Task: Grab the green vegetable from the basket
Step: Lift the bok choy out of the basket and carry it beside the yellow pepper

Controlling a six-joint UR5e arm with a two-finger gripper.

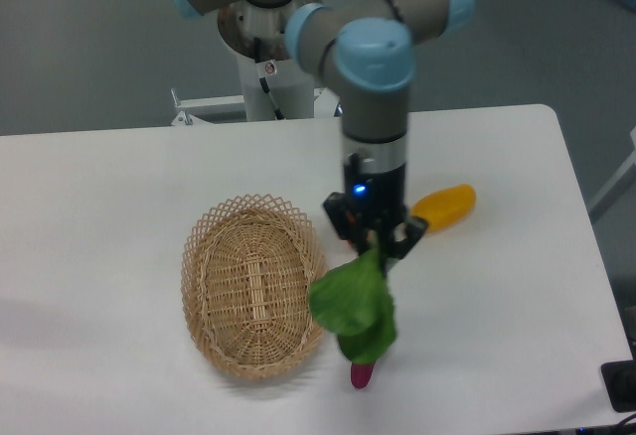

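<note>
Gripper (375, 247) clamped on green vegetable (354, 306), holding it just right of basket (252, 286), outside rim. Basket interior bare wicker. Purple piece (362, 375) below leaves; yellow fruit (446, 206) right of gripper on table (119, 187).

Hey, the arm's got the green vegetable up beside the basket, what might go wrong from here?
1. The hand seems to pinch only the top end of the vegetable, so the dangling leaves may swing or slip out.
2. The leaves hang right by the basket rim and could snag the lattice on a sideways move.
3. A purple piece lies just below; a drop would land on it.
</note>
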